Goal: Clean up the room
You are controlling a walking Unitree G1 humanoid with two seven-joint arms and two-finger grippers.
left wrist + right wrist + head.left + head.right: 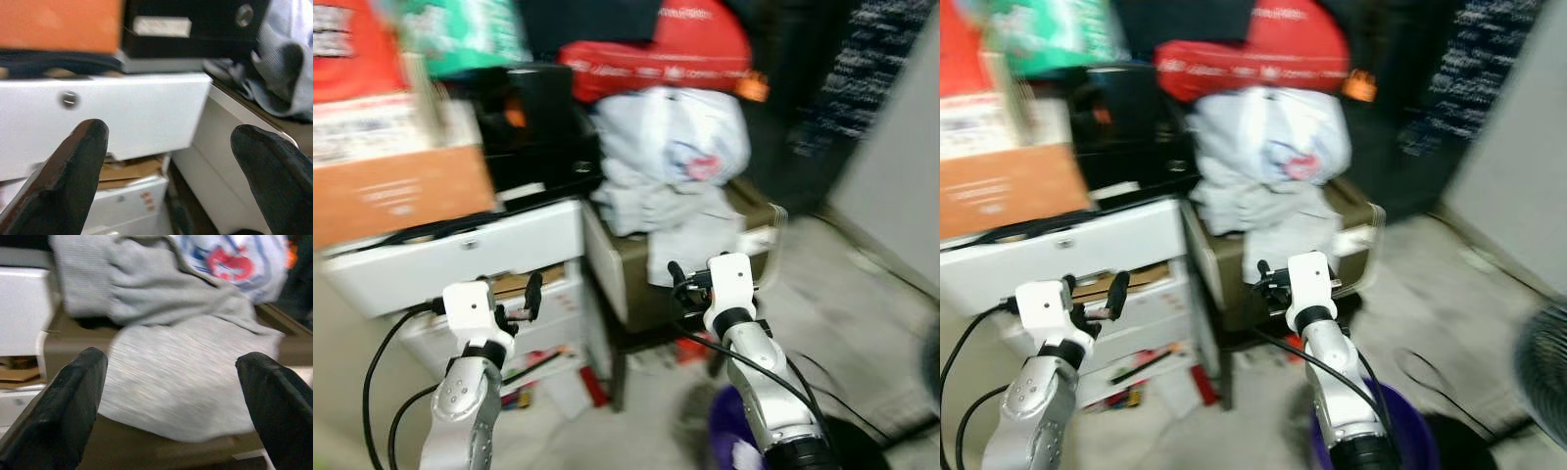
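The picture is blurred. A heap of grey clothes hangs over the front of a brown box, with a white plastic bag printed in red and blue on top. My right gripper is raised just in front of the hanging grey cloth, open and empty. To the left, my left gripper is held up before a white drawer unit, facing its top drawer front. It is open too, with nothing between its fingers.
A red bag lies above the white bag. An orange cardboard box and a black box sit on the drawer unit. Papers and a red item litter the floor. A purple object is by my right arm, and a fan stands at right.
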